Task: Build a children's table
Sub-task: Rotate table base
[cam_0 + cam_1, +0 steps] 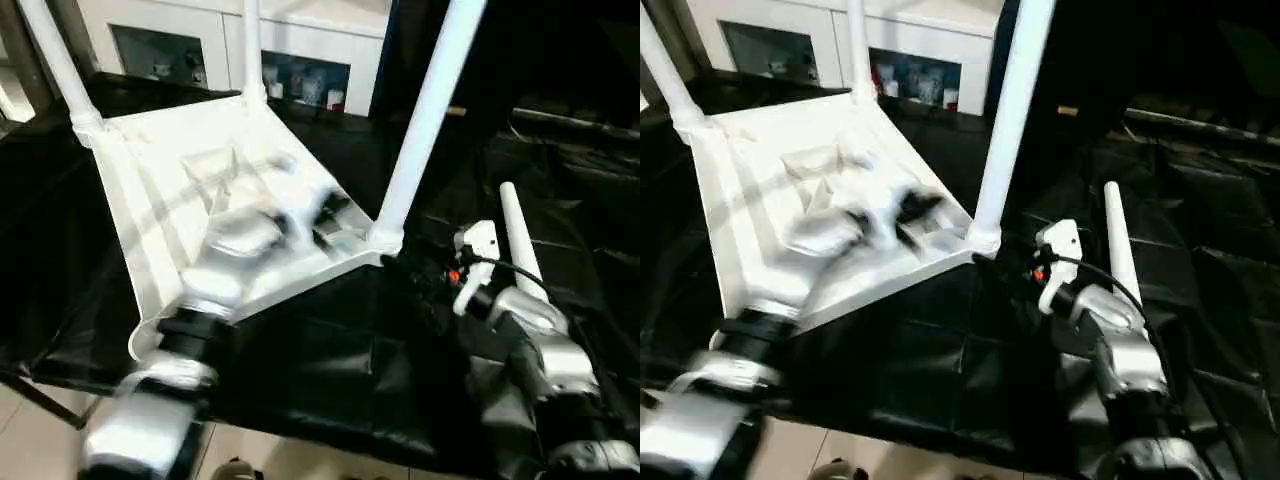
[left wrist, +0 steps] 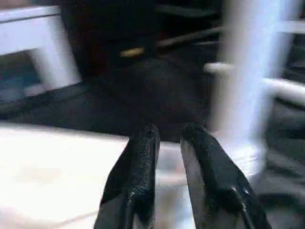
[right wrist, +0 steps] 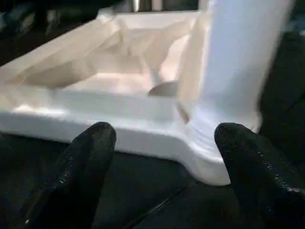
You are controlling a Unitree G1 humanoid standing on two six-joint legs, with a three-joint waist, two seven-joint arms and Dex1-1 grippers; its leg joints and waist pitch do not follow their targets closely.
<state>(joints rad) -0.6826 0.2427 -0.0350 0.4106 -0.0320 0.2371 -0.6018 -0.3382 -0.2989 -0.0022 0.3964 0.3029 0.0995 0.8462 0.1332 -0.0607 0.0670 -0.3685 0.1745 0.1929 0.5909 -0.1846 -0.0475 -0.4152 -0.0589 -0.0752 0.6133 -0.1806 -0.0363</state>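
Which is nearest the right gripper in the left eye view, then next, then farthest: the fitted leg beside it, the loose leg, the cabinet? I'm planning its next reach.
From the right gripper:
1. Fitted leg, just left of it.
2. Loose leg, lying to its right.
3. Cabinet, far behind.

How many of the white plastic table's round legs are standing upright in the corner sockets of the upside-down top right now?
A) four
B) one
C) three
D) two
C: three round white legs rise from corners of the upside-down white plastic top, while the fourth leg lies loose on the black cover beside the right gripper, whose black fingers are open.
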